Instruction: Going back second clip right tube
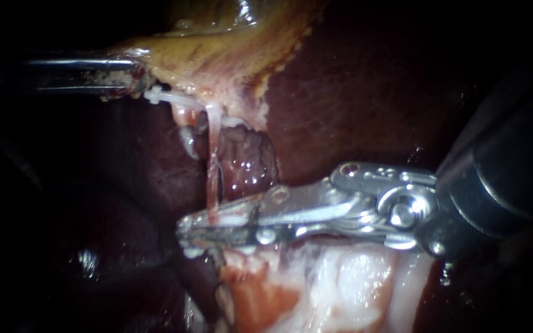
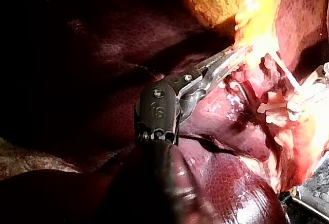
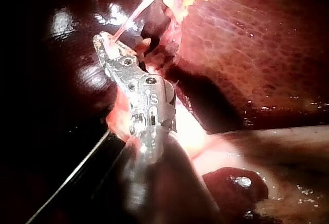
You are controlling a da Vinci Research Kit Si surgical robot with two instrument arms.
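1. Jaws of the left instrument (image 1: 142,80) are pressed together on the edge of the gallbladder (image 1: 217,49). It is held up and to the left, so the right tube (image 1: 213,166) is drawn taut and kept clear of the liver (image 1: 353,92).
2. Jaws of the right instrument (image 1: 185,231) are set close and parallel around the lower end of that tube, with a white clip (image 1: 229,218) pinched between them. The tube is crossed at right angles, as is needed for a clip to seat squarely.
3. The right tube is seen as a thin pink strand running from the gallbladder's lower edge down into the right instrument's jaws. A shorter stub (image 1: 186,132) is seen just beside it on the left.
4. An upper clip (image 1: 168,97), also white, is seen near the top of the tube, just beside the left instrument's tip. What it closes on cannot be told.
5. Closing the lower clip is judged to be the step in hand. The jaws must be spread before withdrawal, or the tube may be dragged along.
6. No container is shown. Pale tissue (image 1: 340,283) is seen under the right instrument.
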